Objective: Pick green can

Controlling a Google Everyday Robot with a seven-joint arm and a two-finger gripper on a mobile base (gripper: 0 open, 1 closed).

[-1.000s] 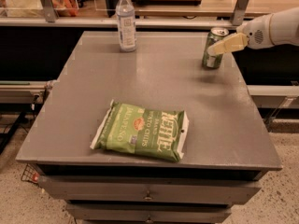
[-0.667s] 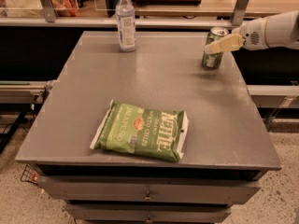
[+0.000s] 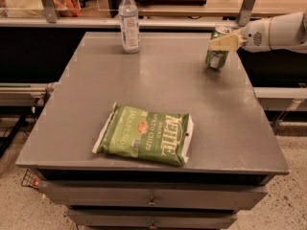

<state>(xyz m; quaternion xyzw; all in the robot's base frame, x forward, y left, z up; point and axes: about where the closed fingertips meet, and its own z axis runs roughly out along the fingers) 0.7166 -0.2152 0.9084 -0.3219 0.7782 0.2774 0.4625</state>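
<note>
The green can stands upright on the grey table near its far right edge. It has a silver top rim and white-and-green markings. My gripper reaches in from the right on a white arm and sits at the can's upper part, its cream tip lying across the front of the can just below the rim. The can's base rests on the table. The far side of the can is hidden.
A clear water bottle with a white cap stands at the table's far left-centre. A flat green Kettle chips bag lies near the front middle. Drawers sit under the table. A shelf and rail run behind it.
My gripper has edged slightly to the left across the top of the can. The can still stands on the table; the bottle and chips bag have not moved.
</note>
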